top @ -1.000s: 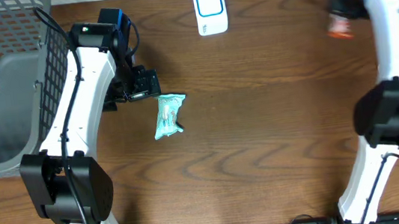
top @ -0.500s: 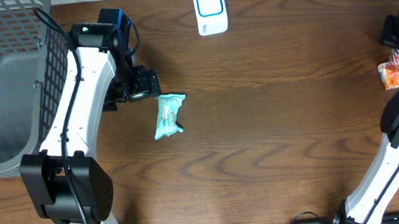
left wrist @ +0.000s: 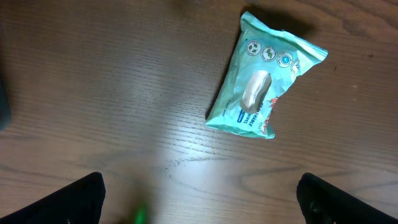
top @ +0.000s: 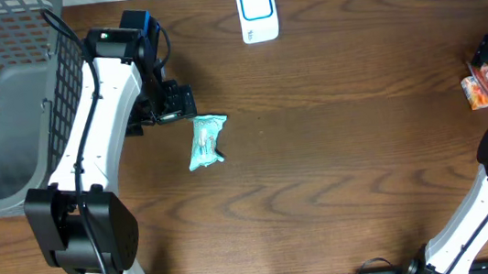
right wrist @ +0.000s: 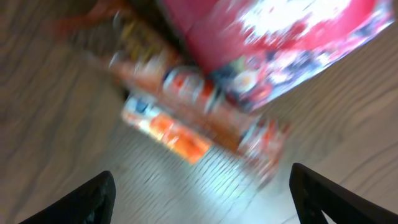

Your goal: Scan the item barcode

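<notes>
A crinkled teal plastic packet lies flat; only the left wrist view resolves its printed icons. The left end effector and the right end effector both stand open.

A grey plastic basket sits at the brown wooden table's left end — a teal plastic packet lies right of it. A white rectangular scanner rests at the back, centre — orange and red snack packets overlap far right.

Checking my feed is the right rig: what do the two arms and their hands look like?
The left arm and right arm have glossy white shells between bulky black joints. A thin black cable runs along the left, with a blue block and small green light near its far end. The left hand and right hand have black fingers.
</notes>
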Available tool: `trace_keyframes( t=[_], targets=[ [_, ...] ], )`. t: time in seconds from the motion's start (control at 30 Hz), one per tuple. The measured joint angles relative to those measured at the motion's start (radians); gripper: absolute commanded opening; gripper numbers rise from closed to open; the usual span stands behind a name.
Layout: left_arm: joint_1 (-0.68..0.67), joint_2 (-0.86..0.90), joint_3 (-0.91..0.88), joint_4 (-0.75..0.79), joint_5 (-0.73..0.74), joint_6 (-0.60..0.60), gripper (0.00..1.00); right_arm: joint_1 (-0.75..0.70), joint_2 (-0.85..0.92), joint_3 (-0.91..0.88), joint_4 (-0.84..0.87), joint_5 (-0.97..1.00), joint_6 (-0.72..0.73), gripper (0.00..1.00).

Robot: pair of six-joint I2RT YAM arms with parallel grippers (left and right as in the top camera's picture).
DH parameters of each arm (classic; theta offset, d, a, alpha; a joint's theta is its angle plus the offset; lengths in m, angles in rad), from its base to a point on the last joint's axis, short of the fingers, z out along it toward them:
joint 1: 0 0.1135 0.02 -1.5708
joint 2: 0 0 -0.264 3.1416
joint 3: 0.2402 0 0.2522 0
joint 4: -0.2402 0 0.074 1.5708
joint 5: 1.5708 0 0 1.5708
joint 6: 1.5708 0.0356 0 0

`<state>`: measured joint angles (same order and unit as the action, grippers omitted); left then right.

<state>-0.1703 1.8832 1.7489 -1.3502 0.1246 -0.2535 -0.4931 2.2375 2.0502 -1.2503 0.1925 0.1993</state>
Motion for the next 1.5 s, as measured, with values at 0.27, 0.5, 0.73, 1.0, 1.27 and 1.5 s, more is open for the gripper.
trace_keyframes(
  t=[0.27, 0.5, 0.73, 1.0, 1.27, 1.5],
  targets=[
    [0.0, 0.0, 0.0, 0.0, 0.0, 0.0, 0.98, 0.0, -0.001, 0.0, -0.123, -0.218, 0.002, 0.88],
    [0.0, 0.0, 0.0, 0.0, 0.0, 0.0, 0.98, 0.002, -0.11, 0.0, -0.19, -0.493, -0.018, 0.92],
    [0.0, 0.0, 0.0, 0.0, 0.0, 0.0, 0.98, 0.064, -0.341, 0.01, -0.269, -0.584, -0.029, 0.99],
    [0.0, 0.0, 0.0, 0.0, 0.0, 0.0, 0.98, 0.202, -0.364, 0.014, -0.314, -0.605, -0.029, 0.99],
    [0.0, 0.0, 0.0, 0.0, 0.0, 0.0, 0.98, 0.352, -0.359, 0.001, -0.314, -0.603, -0.029, 0.99],
    [0.0, 0.0, 0.0, 0.0, 0.0, 0.0, 0.98, 0.377, -0.359, 0.001, -0.323, -0.45, -0.029, 0.99]
  ],
)
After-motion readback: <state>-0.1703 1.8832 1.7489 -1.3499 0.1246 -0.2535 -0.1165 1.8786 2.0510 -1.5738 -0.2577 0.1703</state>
